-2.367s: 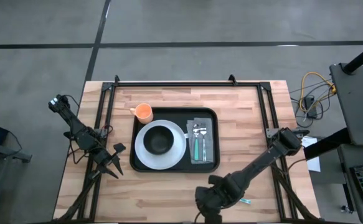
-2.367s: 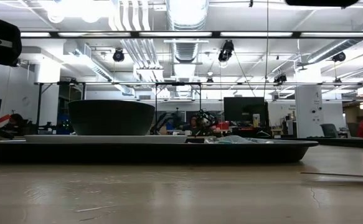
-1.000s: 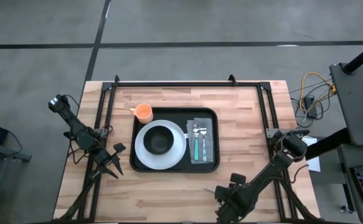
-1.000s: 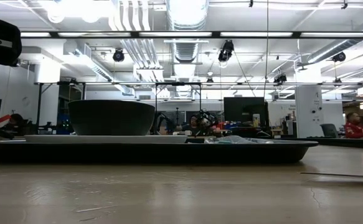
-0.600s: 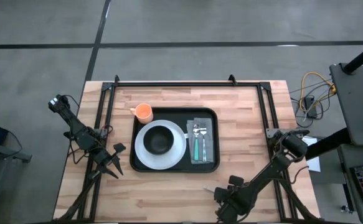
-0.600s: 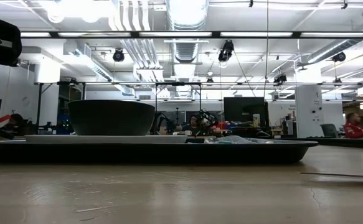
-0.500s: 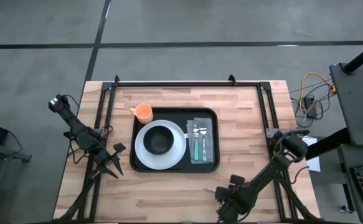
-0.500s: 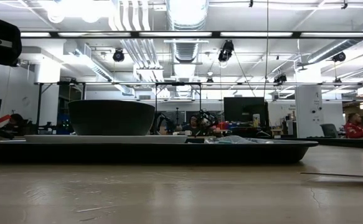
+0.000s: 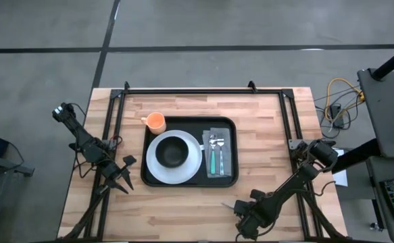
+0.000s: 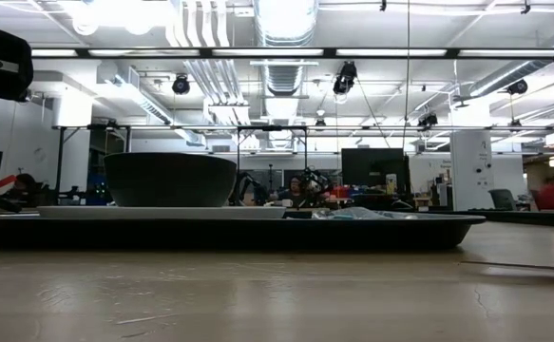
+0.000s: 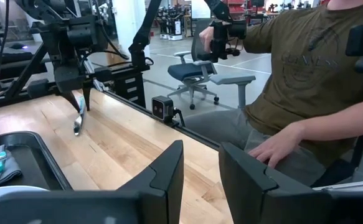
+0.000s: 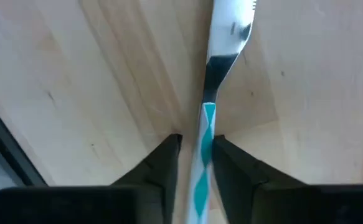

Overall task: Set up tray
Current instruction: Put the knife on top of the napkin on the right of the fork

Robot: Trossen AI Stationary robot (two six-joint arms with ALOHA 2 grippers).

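Your tray is sitting mid-bench, carrying a white plate with a black bowl plus cutlery on a napkin. Your right gripper is closing around a teal-handled knife near the bench's front edge; your left gripper is waiting released.

The large flat black rectangular tray sits mid-table, carrying a round white plate (small black bowl on it); folded grey napkin at the plate's three o'clock, small orange cup at eleven.
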